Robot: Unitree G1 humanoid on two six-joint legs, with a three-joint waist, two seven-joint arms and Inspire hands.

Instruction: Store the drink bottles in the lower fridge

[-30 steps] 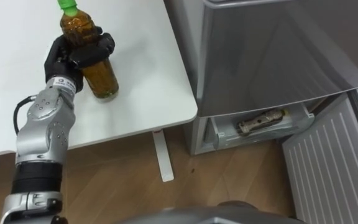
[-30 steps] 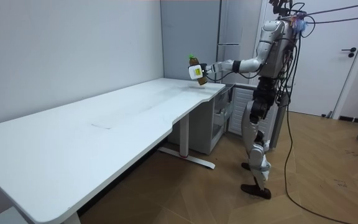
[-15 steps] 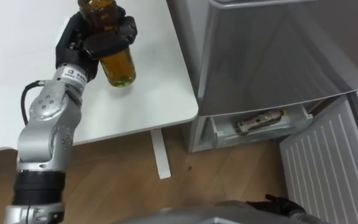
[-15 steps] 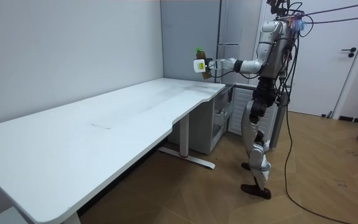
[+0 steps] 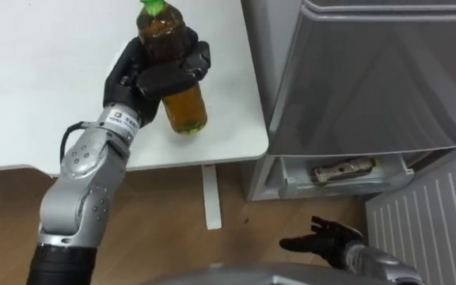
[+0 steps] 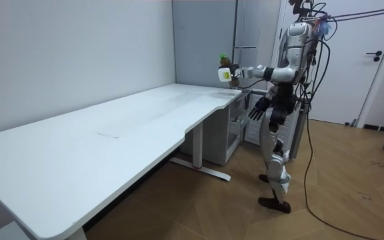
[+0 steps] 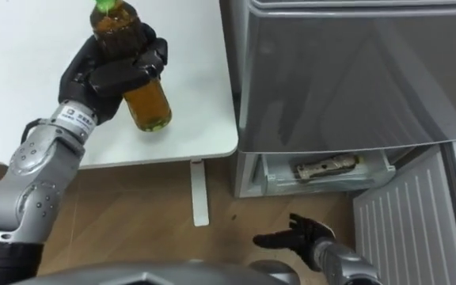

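— What is seen of the larger things?
— A grey fridge (image 5: 370,79) is seen at the right, with a white bench (image 5: 38,79) set just beside it at the left. The robot is stood at the bench's end, before the fridge. The lower door (image 5: 426,222) is swung open, and a drawer (image 5: 291,184) is exposed in the lower compartment.

— Where is the drink found?
— A bottle (image 5: 184,111) of amber drink, green-capped, is held cap upward above the bench's corner, raised off the surface. It is gripped by the left hand (image 5: 145,75), whose fingers are wrapped round its upper half. A second bottle (image 5: 340,169) is laid on its side in the drawer.

— And the right hand?
— The right hand (image 5: 327,237) is held low before the drawer, over the floor. Its fingers are spread loosely and nothing is grasped.
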